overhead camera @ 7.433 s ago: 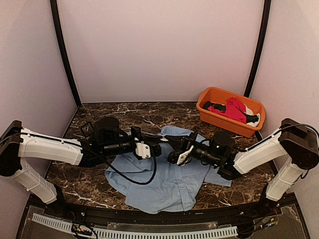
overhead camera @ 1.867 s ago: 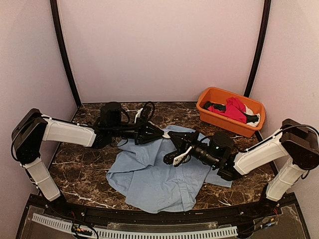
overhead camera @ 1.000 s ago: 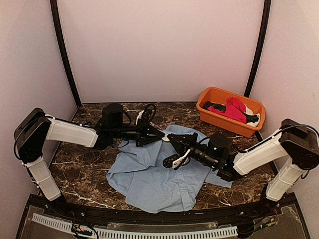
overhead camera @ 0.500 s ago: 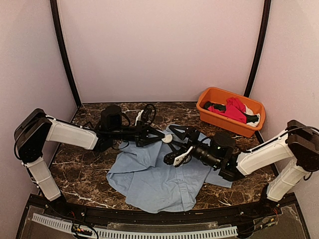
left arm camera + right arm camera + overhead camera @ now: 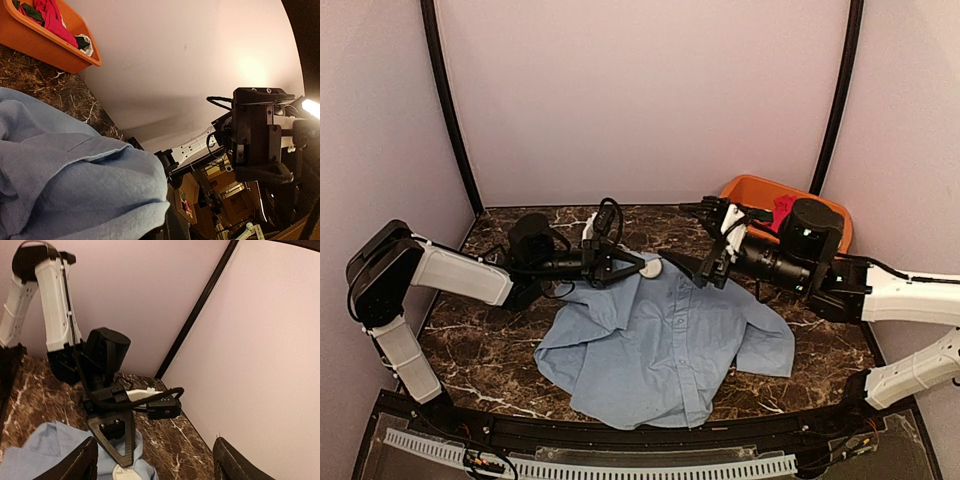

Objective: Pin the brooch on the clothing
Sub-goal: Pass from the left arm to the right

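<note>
The clothing, a light blue shirt (image 5: 660, 340), lies spread on the marble table. My left gripper (image 5: 638, 267) is well above the table at the shirt's far edge, shut on a fold of the blue fabric (image 5: 65, 190). A small pale round disc (image 5: 653, 268), seemingly the brooch, sits on the cloth right at the left fingertips; the right wrist view shows the disc (image 5: 122, 473) below the left gripper (image 5: 117, 440). My right gripper (image 5: 708, 240) hangs above the table to the disc's right. It is open and empty, with both fingers (image 5: 75, 465) far apart at the right wrist view's bottom edge.
An orange basket (image 5: 745, 190) with a red garment (image 5: 782, 207) stands at the back right, partly hidden behind the right arm. The basket (image 5: 45, 42) also shows in the left wrist view. Dark posts and pale walls enclose the table.
The right gripper has opened, lifted off the shirt and drawn back towards the basket. The pale disc stays at the left fingertips. The left gripper keeps its hold on the fabric.
</note>
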